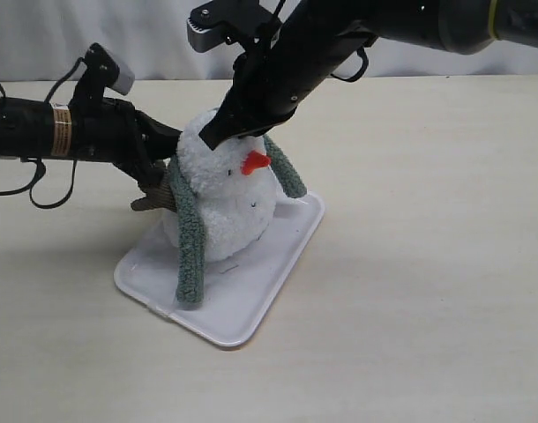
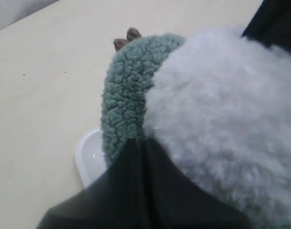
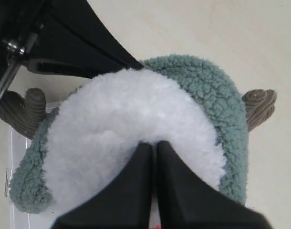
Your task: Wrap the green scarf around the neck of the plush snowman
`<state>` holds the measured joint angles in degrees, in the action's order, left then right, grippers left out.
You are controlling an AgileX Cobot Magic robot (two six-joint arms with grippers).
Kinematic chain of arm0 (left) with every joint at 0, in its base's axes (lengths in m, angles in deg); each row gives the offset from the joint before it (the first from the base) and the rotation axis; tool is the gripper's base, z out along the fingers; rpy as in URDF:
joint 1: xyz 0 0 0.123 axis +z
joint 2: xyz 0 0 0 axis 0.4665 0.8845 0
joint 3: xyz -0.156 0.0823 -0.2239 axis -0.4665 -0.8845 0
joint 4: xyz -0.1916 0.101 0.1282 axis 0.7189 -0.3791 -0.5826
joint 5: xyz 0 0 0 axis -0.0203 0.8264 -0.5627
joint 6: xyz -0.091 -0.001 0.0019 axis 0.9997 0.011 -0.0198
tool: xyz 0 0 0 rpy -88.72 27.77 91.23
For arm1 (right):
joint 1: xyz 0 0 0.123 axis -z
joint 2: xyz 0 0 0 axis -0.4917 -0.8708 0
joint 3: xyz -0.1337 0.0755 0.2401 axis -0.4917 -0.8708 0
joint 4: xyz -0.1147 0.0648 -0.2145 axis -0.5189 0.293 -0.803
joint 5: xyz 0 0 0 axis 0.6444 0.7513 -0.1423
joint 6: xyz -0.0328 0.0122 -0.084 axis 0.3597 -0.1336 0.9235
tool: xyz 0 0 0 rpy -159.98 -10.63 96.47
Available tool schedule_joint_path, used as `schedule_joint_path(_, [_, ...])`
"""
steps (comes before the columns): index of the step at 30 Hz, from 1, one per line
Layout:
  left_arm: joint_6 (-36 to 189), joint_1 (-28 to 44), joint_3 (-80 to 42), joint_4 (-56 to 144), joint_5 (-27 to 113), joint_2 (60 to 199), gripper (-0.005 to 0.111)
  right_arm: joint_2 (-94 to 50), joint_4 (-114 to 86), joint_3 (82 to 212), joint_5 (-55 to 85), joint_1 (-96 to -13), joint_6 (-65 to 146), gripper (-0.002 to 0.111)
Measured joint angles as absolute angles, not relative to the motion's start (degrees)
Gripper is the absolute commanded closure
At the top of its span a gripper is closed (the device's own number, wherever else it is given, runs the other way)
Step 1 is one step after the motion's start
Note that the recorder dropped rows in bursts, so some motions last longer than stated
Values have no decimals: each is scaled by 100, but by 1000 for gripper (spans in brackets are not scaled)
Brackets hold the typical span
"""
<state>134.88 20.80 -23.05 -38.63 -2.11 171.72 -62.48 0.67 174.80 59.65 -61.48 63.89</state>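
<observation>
Nearest the lens, the white tray [image 1: 242, 304] points one rounded corner at the lower centre of the frame. The plush snowman [image 1: 229, 189] stands on its far half, at frame centre. The green scarf [image 1: 190, 238] lies over the back of the neck, which is covered. One long end hangs down the left side onto the tray and a shorter end sits right of the orange nose [image 1: 254, 162]; the ends are not crossed. The right gripper [image 1: 218, 134] is closed, tips bearing on top of the head. The left gripper [image 1: 163, 159] is also closed, tips at the seam between scarf and white pile, beside a brown twig arm [image 1: 153, 198]; whether fabric is pinched cannot be told. Probable faults: the heavier long end may pull the scarf off, a snagged left fingertip may drag it back, and top pressure may tip the soft body or slide the tray. The tray rests on a plain beige tabletop [image 1: 428, 264], with a pale grey backdrop [image 1: 145, 44] across the top of the frame.
</observation>
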Motion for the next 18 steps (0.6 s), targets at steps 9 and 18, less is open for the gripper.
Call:
schedule_joint_path(9, [13852, 2035, -2305, -4305, -288, 17235, 107, -6239, 54, 17480, 6031, -6148, 6389, 104])
schedule_joint_path(18, [13744, 2047, -2305, -4269, -563, 17235, 107, -6225, 18, 17480, 6040, -6148, 6389, 101])
